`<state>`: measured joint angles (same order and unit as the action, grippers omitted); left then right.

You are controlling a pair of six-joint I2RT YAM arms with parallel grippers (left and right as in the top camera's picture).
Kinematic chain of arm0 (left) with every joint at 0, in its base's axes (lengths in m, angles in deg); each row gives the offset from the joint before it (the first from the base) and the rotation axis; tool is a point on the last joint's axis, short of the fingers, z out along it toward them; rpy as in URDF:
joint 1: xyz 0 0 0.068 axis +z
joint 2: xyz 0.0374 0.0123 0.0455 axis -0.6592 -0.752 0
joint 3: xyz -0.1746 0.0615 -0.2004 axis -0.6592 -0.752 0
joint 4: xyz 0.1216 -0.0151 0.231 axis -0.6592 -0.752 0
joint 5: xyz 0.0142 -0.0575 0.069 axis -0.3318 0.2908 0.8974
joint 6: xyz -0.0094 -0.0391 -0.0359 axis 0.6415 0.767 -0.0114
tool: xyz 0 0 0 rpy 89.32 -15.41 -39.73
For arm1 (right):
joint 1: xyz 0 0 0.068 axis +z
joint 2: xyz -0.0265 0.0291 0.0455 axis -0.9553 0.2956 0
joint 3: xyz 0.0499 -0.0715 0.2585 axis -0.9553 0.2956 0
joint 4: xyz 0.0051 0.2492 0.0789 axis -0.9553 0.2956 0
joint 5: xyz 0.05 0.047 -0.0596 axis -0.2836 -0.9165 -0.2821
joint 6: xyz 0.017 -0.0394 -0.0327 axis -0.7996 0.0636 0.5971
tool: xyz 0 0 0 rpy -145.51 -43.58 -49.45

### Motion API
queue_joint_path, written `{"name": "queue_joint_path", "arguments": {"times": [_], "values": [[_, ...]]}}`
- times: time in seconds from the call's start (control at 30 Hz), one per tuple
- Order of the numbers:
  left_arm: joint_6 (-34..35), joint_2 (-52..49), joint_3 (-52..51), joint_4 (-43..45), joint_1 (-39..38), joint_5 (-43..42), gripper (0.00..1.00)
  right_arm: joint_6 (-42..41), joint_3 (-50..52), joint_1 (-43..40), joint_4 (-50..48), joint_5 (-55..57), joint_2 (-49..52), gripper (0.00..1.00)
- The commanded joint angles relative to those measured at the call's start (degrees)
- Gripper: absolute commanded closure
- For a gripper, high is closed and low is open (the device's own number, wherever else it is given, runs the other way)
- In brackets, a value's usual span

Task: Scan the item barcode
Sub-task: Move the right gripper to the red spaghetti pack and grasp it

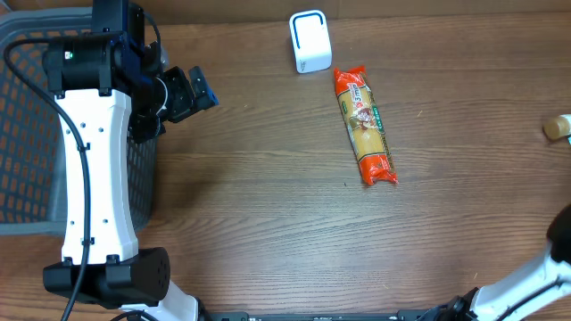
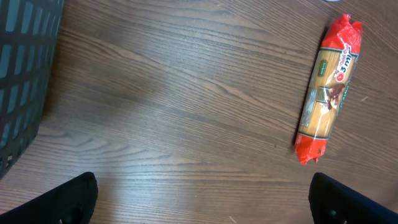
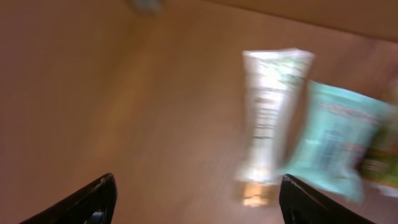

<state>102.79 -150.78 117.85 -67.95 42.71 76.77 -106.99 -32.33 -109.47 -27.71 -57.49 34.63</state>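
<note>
Overhead, pasta packet (image 1: pixel 365 126) lies unheld near the scanner (image 1: pixel 310 42); left gripper (image 2: pixel 202 190) and right gripper (image 3: pixel 196 193) gape empty, scan seemingly pending.

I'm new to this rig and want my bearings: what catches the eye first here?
A red-and-orange pasta pack lies alone on the wood table, right of centre, with a white box just beyond its upper end. A grey basket sits at the far left. The right wrist view is blurred, showing a white tube next to a teal pack.
</note>
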Motion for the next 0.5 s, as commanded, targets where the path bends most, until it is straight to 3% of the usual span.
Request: {"name": "queue_joint_path", "arguments": {"times": [0.0,0.07,0.2,0.3,0.47], "values": [[-1.07,0.13,-0.09,0.04,-0.39,0.33,0.0,6.97,-1.66,3.41,0.09,-24.5,-5.05,0.2],[-1.07,0.13,-0.09,0.07,-0.39,0.33,0.0,12.28,-1.03,7.13,3.3,-29.86,-4.85,0.2],[-1.07,0.13,-0.09,0.04,-0.39,0.33,0.0,25.4,1.6,15.47,8.41,-30.16,-3.89,0.16],[-1.09,0.13,-0.09,0.07,-0.37,0.33,0.0,36.7,6.93,26.6,10.43,-28.94,-1.53,0.14],[-1.09,0.13,-0.09,0.04,-0.39,0.33,0.0,36.04,15.61,38.77,2.75,-17.62,2.32,0.14]]}}
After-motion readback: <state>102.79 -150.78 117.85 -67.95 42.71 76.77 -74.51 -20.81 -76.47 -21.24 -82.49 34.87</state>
